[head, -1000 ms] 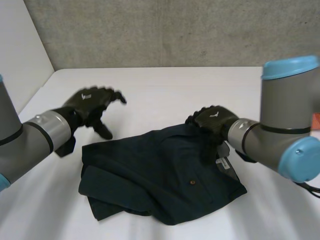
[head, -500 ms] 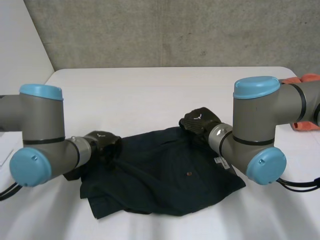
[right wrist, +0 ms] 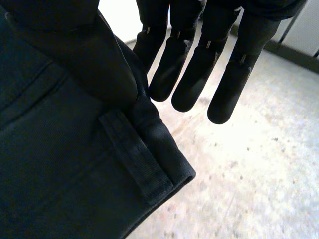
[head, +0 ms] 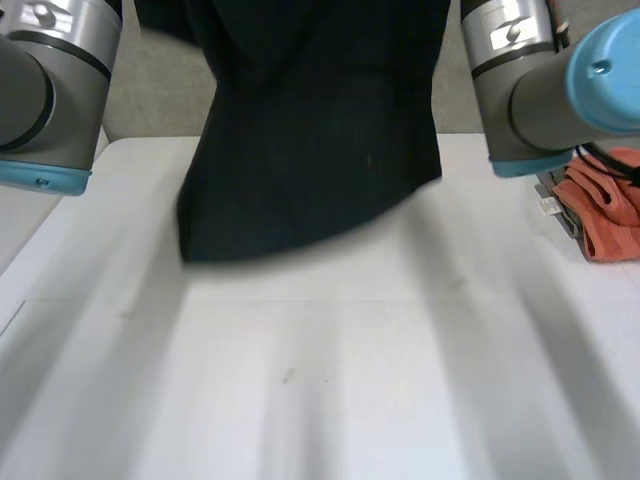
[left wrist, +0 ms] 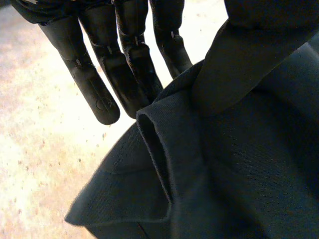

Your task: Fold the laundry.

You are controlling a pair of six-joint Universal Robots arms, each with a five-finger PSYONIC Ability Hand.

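You hold a dark garment [head: 310, 150] up in the air between both arms, above the far part of the white table [head: 320, 400]. It hangs straight down from the fingers. Its top edge runs left to right from one hand to the other, and its loose lower edge is the part closest to the tabletop, so I judge that edge would touch down first if you lower it.

Left hand [left wrist: 124, 55]: the fingers are straight and the thumb presses a folded edge of the garment against them, a pinch near the left end of the top edge.

Right hand [right wrist: 199, 64]: the fingers are also straight, with the thumb clamping a stitched hem near the right end.

The left arm [head: 50, 90] and right arm [head: 540, 90] look about level, so neither hand seems nearer the table.

An orange cloth [head: 605, 205] lies on the table's right side, well apart from the garment. A small pale tag sits beside it, too small to read. There is no readable brand, label or writing on the garment.
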